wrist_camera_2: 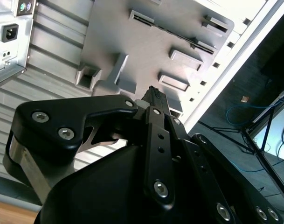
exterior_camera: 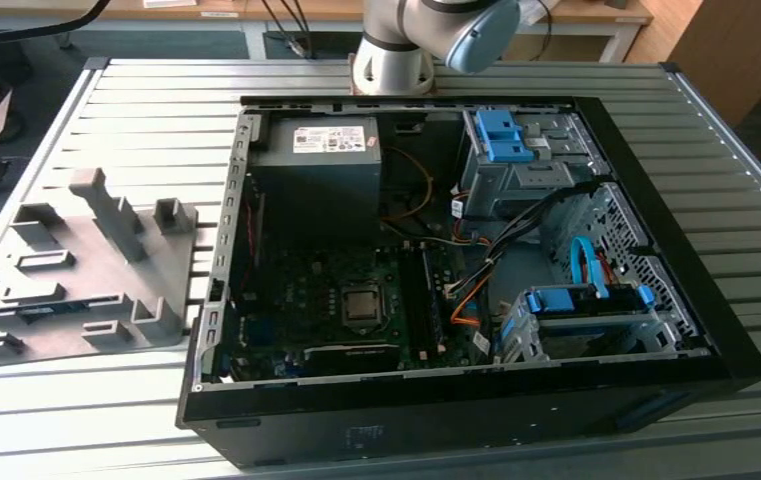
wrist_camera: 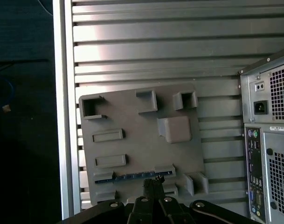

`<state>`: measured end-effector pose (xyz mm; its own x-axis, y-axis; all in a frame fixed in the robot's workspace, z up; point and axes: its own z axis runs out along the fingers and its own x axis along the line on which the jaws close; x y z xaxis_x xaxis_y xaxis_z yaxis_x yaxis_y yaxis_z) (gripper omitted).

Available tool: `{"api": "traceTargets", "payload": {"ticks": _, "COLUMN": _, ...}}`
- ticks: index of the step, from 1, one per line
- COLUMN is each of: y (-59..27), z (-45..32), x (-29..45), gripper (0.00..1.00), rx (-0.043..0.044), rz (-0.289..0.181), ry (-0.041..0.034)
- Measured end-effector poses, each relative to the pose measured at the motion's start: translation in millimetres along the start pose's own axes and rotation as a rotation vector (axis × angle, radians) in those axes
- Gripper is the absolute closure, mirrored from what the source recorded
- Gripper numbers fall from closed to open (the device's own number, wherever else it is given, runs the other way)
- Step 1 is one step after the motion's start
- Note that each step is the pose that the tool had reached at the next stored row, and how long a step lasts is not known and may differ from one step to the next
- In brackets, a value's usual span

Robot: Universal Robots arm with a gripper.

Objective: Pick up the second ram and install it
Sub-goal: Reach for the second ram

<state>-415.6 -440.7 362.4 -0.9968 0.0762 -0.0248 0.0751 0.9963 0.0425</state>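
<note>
In the exterior view the second ram [exterior_camera: 55, 313] stands on edge in a slot of the grey holder [exterior_camera: 100, 270], at the exterior view's left of the open computer case [exterior_camera: 487, 425]. In the second wrist view the gripper [wrist_camera_2: 154, 94] has its fingers pressed together, empty, above the holder. In the first wrist view its tips hang over the ram's strip, though contact cannot be told.

Blue-green second ram [wrist_camera: 125, 178] in gray fixture [wrist_camera: 142, 126]

table [exterior_camera: 87, 420]: ribbed bare metal | fixture [wrist_camera: 142, 135]: matt grey plastic | gripper [wrist_camera_2: 155, 93]: matt black
</note>
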Motion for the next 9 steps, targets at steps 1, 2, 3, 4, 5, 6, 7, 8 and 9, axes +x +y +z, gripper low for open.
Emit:
{"api": "traceTargets", "payload": {"ticks": 1, "y": -0.1, "z": 1.2, "x": 0.8, "gripper": 0.9, "rx": 0.0001, "rz": 0.0, "ry": 0.0001}}
{"api": "traceTargets", "payload": {"ticks": 2, "y": -0.3, "z": 2.4, "x": 1.7, "gripper": 0.9, "rx": 0.0002, "rz": 0.0, "ry": 0.0002}}
{"api": "traceTargets", "payload": {"ticks": 3, "y": -0.4, "z": 3.5, "x": 2.6, "gripper": 0.9, "rx": 0.0003, "rz": 0.0, "ry": 0.0003}}
{"api": "traceTargets", "payload": {"ticks": 4, "y": -0.5, "z": 4.6, "x": 3.5, "gripper": 0.9, "rx": 0.0002, "rz": 0.0, "ry": 0.0003}}
{"api": "traceTargets", "payload": {"ticks": 5, "y": -0.6, "z": 5.7, "x": 4.4, "gripper": 0.9, "rx": 0.0003, "rz": 0.0, "ry": 0.0002}}
{"api": "traceTargets", "payload": {"ticks": 6, "y": -0.7, "z": 7.0, "x": 5.3, "gripper": 0.9, "rx": 0.0002, "rz": 0.0, "ry": 0.0002}}
{"api": "traceTargets", "payload": {"ticks": 7, "y": -0.8, "z": 8.3, "x": 6.2, "gripper": 0.9, "rx": 0.0002, "rz": 0.0, "ry": 0.0002}}
{"api": "traceTargets", "payload": {"ticks": 8, "y": -1.0, "z": 9.6, "x": 7.2, "gripper": 0.9, "rx": 0.0002, "rz": 0.0, "ry": 0.0002}}
{"api": "traceTargets", "payload": {"ticks": 9, "y": -1.1, "z": 10.8, "x": 8.3, "gripper": 0.9, "rx": 0.0003, "rz": 0.0, "ry": 0.0003}}
